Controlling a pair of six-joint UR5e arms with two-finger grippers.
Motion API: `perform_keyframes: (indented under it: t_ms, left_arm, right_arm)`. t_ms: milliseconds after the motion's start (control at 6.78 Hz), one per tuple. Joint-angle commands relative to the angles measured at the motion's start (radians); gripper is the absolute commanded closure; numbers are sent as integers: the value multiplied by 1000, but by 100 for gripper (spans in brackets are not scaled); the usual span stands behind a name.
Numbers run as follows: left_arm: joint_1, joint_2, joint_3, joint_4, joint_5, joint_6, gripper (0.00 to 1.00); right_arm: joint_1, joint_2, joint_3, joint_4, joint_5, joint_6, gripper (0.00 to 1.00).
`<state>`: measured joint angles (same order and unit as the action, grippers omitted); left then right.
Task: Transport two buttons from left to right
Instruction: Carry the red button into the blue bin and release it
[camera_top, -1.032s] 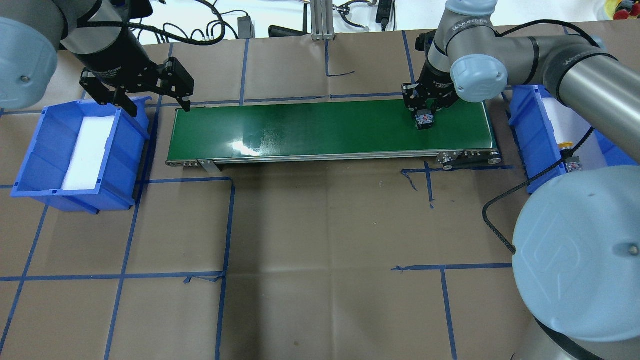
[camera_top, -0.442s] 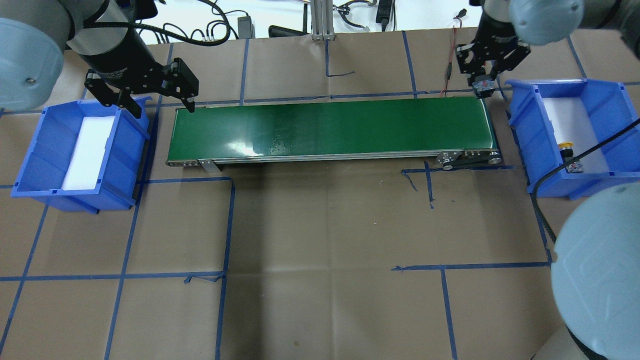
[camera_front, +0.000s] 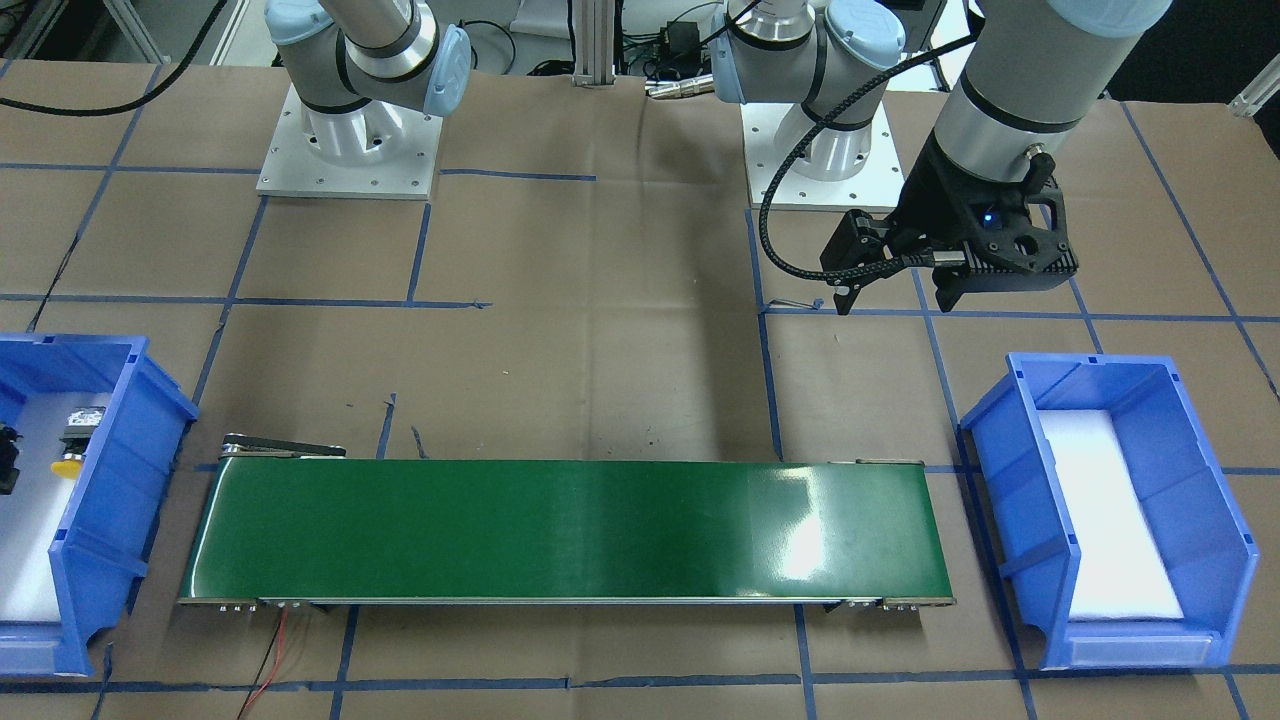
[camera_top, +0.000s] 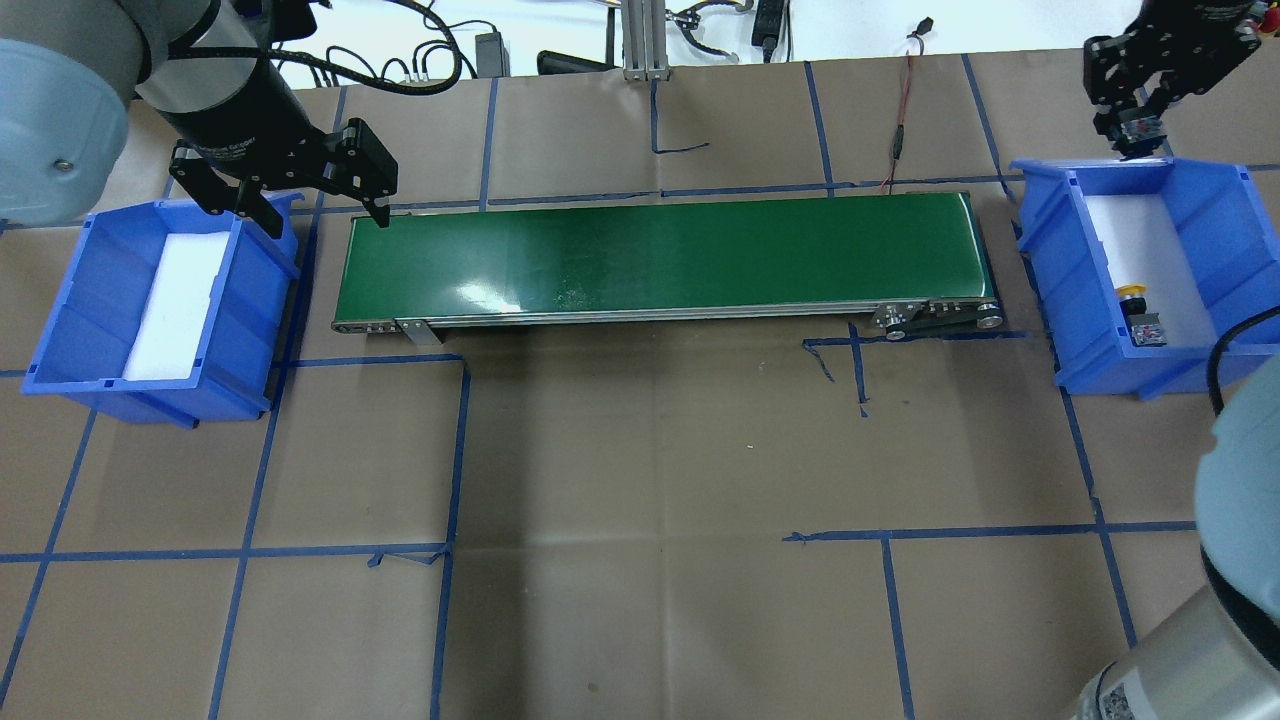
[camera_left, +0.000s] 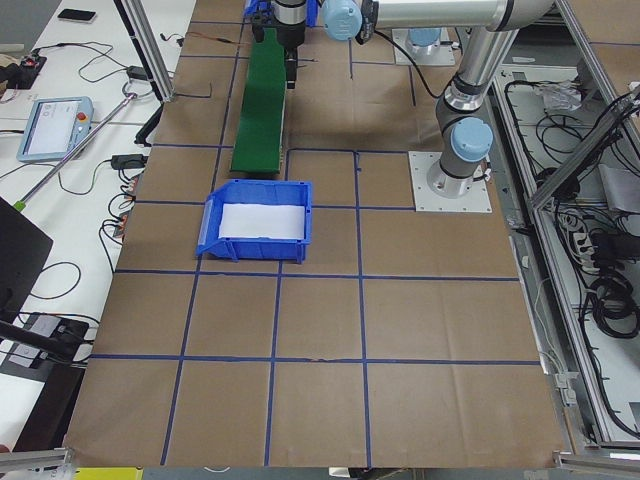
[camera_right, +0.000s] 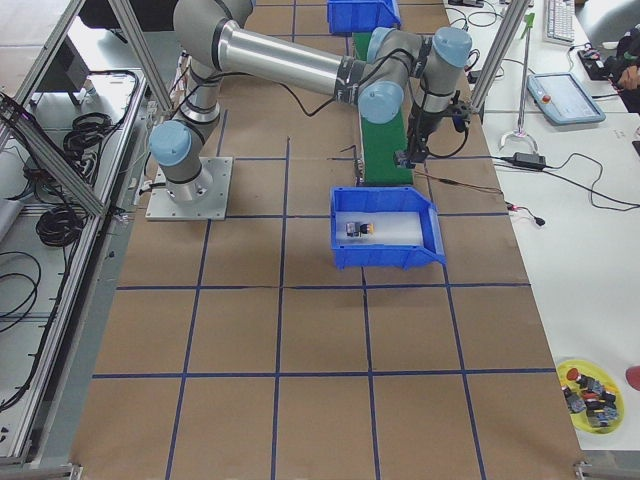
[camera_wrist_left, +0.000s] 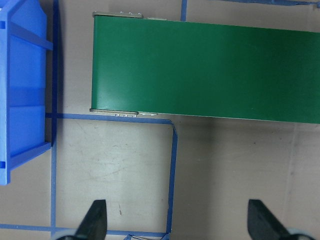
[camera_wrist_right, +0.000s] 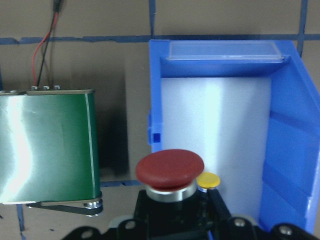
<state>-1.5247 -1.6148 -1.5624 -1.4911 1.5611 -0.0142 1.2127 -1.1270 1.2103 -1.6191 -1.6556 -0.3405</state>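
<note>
My right gripper (camera_top: 1135, 135) is shut on the red-capped button (camera_wrist_right: 170, 167) and holds it in the air over the far end of the right blue bin (camera_top: 1040, 260). The yellow-capped button (camera_top: 1131, 292) lies on the white foam in that bin, near its front; it also shows in the right wrist view (camera_wrist_right: 208, 180) and the front-facing view (camera_front: 70, 465). My left gripper (camera_top: 320, 212) is open and empty, hovering between the left blue bin (camera_top: 60, 300) and the left end of the green conveyor belt (camera_top: 660, 250). Its fingers (camera_wrist_left: 95, 220) hold nothing.
The left bin holds only white foam (camera_front: 1105, 520). A red and black wire (camera_top: 900, 130) runs from the belt's far right corner. An aluminium post (camera_top: 645, 40) and cables stand at the table's back edge. Blue tape lines mark the brown table cover.
My right gripper has lifted the red button off the belt's right end and carried it right and farther back, to the right bin's far end. The left gripper has barely moved.
</note>
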Motion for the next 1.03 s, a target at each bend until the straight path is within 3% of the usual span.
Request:
perform_keyframes:
  t_ms: [0,590,884]
  left_arm:
    - [0,0,-1,0,1,2,0]
    - [0,0,-1,2,1,7,0]
    - [0,0,-2,0,-1,8,0]
  right_arm:
    - [-90,36,55,-92,57,-69,96]
    - [-130,73,228,-331,80,-161,96]
    - [-134,93,294,-361,79,-180,96]
